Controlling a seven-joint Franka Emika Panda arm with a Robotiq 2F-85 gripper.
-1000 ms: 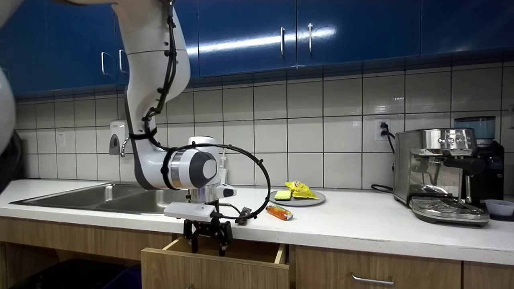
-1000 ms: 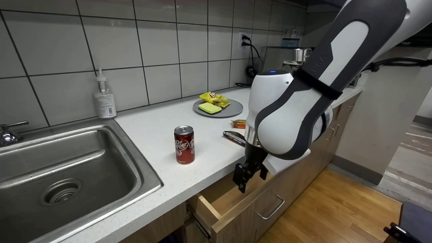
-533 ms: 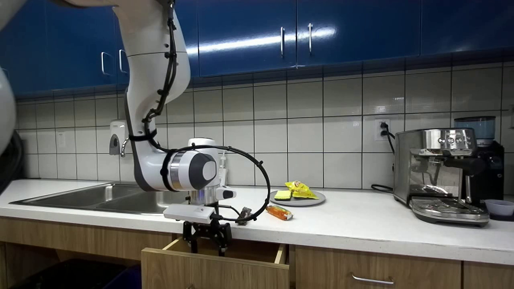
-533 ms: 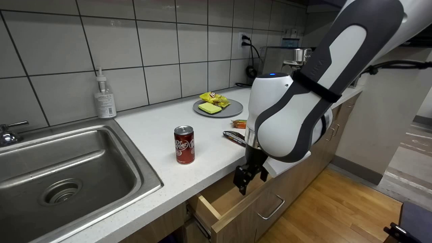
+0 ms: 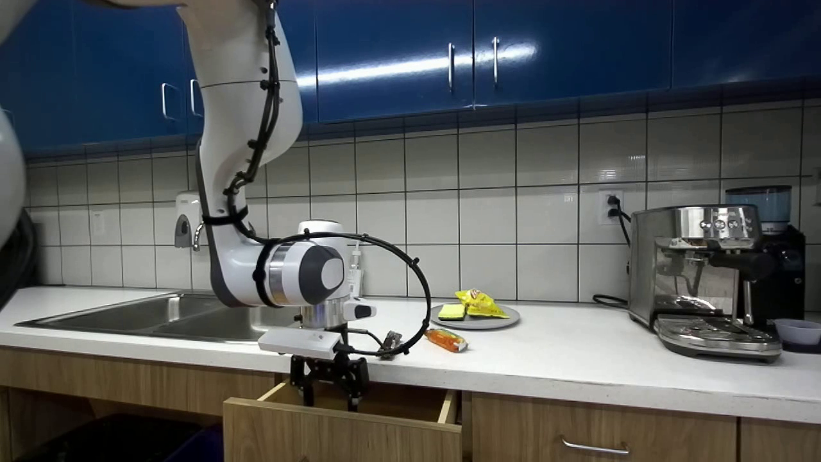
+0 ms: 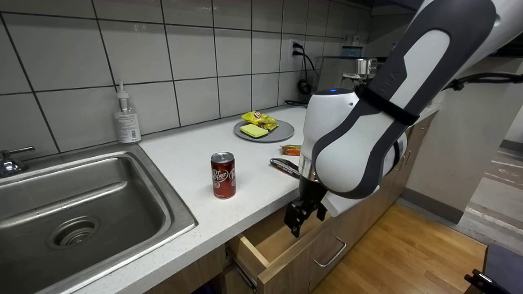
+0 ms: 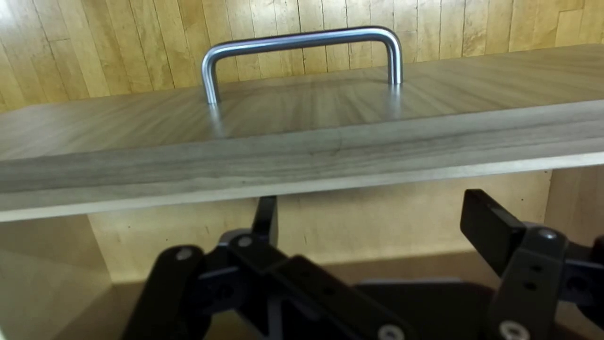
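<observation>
Gripper [image 5: 330, 402] spread wide, nothing pinched, fingers [image 7: 490, 231] down inside the pulled-out drawer [image 5: 385, 443], which juts out under the near edge of the counter [image 5: 551, 346]. Relation that matters: drawer front [image 7: 302, 156] is on the near side of the gripper, long axis left to right, and the two fingers are spaced roughly along that same line, close to its inner face; can't confirm contact. Handle [image 7: 302, 41] is on the outer face, so the front stands between it and the fingers. Only one arm [image 5: 237, 115] here, so no nearer/farther call. Counts: 1 pulled-out drawer, 1 handle on it; on the counter 1 plate [image 6: 282, 132] with 1 sponge [image 6: 253, 130] and 1 yellow bag [image 6: 261, 120], 1 orange packet [image 5: 447, 340] and 1 dark packet [image 6: 284, 166] nearer than the plate, 1 soda can [image 6: 223, 175] right of the sink [image 6: 175, 208]
</observation>
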